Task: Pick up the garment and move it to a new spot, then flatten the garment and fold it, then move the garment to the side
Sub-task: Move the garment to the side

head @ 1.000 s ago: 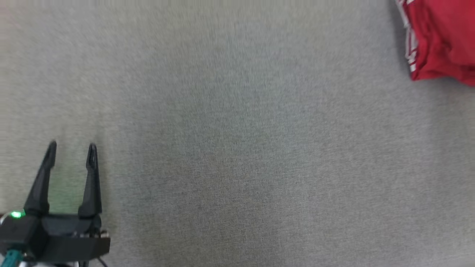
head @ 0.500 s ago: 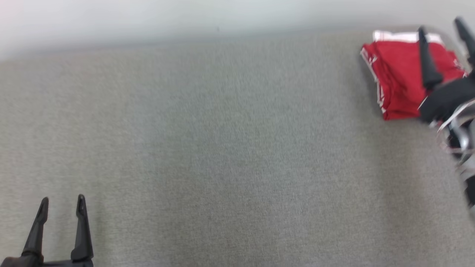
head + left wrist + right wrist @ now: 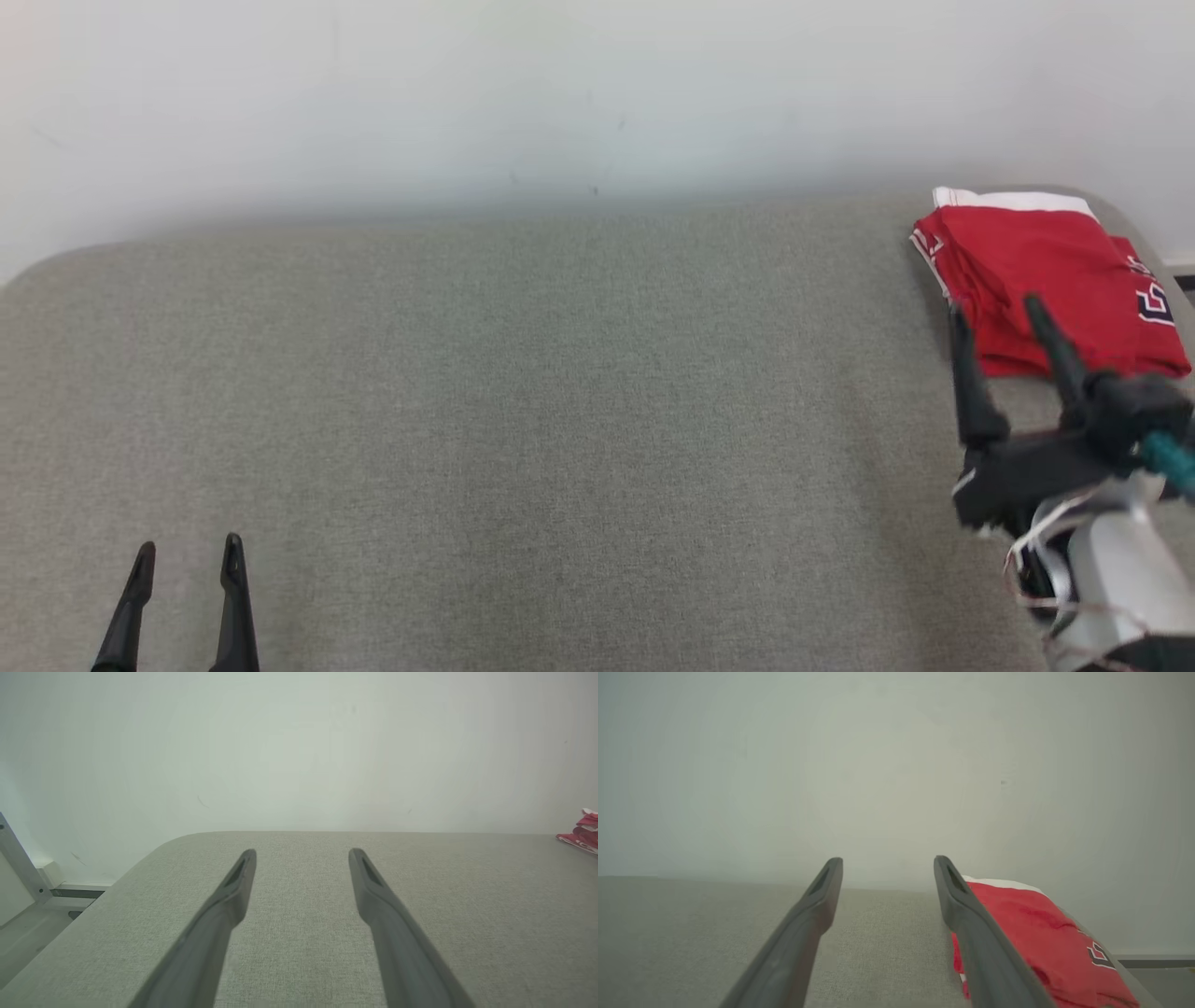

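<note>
The garment (image 3: 1046, 280), apparently folded, lies at the far right corner of the table (image 3: 560, 373), so the final move aside looks done; left jaws and right jaws stand spread and empty, the right needing only to draw clear without snagging cloth.

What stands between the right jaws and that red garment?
Nothing visible. The right jaws stand open close to the folded red garment, which lies at the far right corner of the grey surface.

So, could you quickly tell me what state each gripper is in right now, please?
Left gripper: open, holding nothing.
Right gripper: open, holding nothing, close to the red garment.
</note>
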Robot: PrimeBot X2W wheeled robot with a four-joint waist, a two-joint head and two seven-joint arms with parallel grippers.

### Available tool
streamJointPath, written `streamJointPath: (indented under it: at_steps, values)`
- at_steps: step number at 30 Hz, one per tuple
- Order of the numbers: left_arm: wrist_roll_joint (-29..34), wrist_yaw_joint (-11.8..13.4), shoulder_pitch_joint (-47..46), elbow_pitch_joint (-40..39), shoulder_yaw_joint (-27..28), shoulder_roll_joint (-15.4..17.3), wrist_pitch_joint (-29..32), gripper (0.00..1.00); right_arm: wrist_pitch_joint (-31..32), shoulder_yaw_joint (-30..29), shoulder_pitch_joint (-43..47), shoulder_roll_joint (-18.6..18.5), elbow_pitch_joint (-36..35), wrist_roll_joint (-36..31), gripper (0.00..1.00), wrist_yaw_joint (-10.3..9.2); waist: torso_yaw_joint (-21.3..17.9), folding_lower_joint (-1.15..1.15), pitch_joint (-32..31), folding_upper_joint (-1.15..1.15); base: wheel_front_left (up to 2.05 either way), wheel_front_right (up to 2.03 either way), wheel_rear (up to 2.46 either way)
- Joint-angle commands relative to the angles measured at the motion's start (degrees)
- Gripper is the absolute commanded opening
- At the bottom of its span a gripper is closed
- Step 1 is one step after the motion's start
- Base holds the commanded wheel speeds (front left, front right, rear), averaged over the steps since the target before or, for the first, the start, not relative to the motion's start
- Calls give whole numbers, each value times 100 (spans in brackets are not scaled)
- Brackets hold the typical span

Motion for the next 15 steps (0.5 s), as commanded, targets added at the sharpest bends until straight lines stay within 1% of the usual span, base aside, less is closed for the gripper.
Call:
streamJointPath:
  at_steps: [1,8,15]
  values:
    - [-30,13,73,28,12,2,-17,100,-25,-41,197,102,-91,-34,100,-17,41,1,-112,1,0,0,0]
    - [-33,13,153,73,18,-24,-16,100,-89,-155,1033,540,-463,-54,100,-17,16,1,-225,1,0,0,0]
    - [-27,13,146,111,-26,-55,-16,100,-277,-326,1679,834,-656,-154,100,-17,40,1,-263,1,0,0,0]
